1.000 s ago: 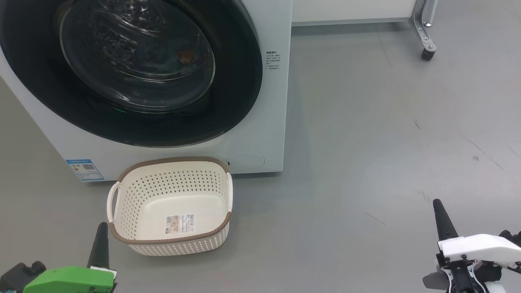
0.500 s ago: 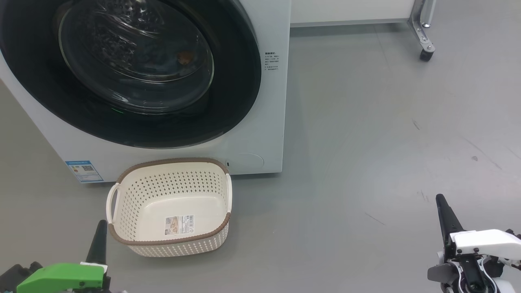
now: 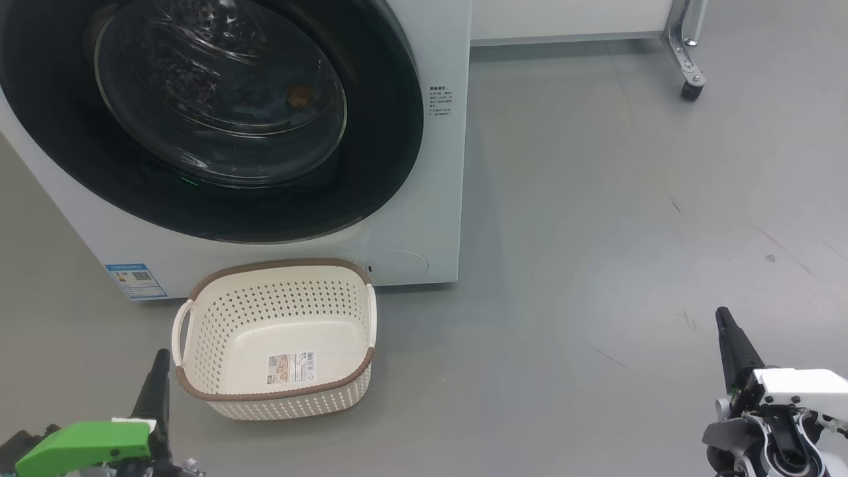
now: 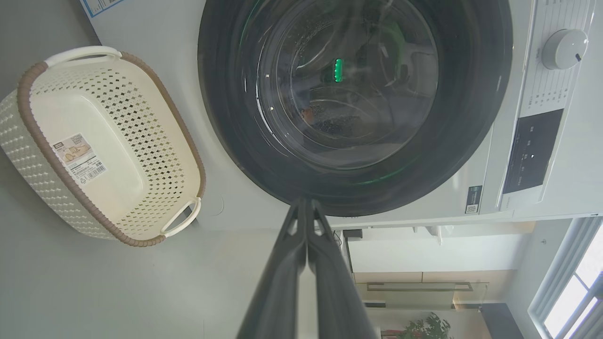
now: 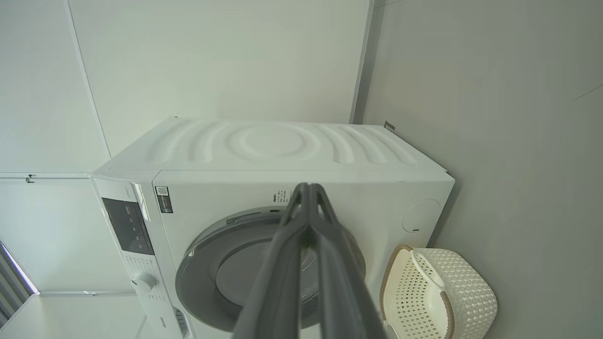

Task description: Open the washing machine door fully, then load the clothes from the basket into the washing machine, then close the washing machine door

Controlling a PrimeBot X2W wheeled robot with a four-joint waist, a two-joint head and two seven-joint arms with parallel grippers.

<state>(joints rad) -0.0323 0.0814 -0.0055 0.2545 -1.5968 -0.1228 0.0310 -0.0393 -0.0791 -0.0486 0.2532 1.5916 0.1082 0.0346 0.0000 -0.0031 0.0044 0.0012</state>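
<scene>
The washing machine [image 3: 437, 199] sits a touch further left in the head view than a second ago, and the marks on the floor [image 3: 596, 232] have slid with it, so it is the camera that has shifted, not the machine. The washing machine door [image 3: 377, 165] lies flat against the front, shut as before, and the left wrist view shows no gap at its black rim. The basket [image 3: 278, 265] stands unmoved on the floor just in front of the machine's lower panel, bare down to the sticker on its base. The clothes [image 3: 299, 96] show only as a small orange-brown patch behind the glass, so they appear to be in the drum. The left hand [image 3: 159, 361], fingers pressed together on nothing, hangs by the basket's near left corner. The right hand [image 3: 723, 318], likewise closed and empty, is well apart to the right. Both have risen slightly away from the bottom edge. All three steps look done, and the arms seem to be settling to rest.
</scene>
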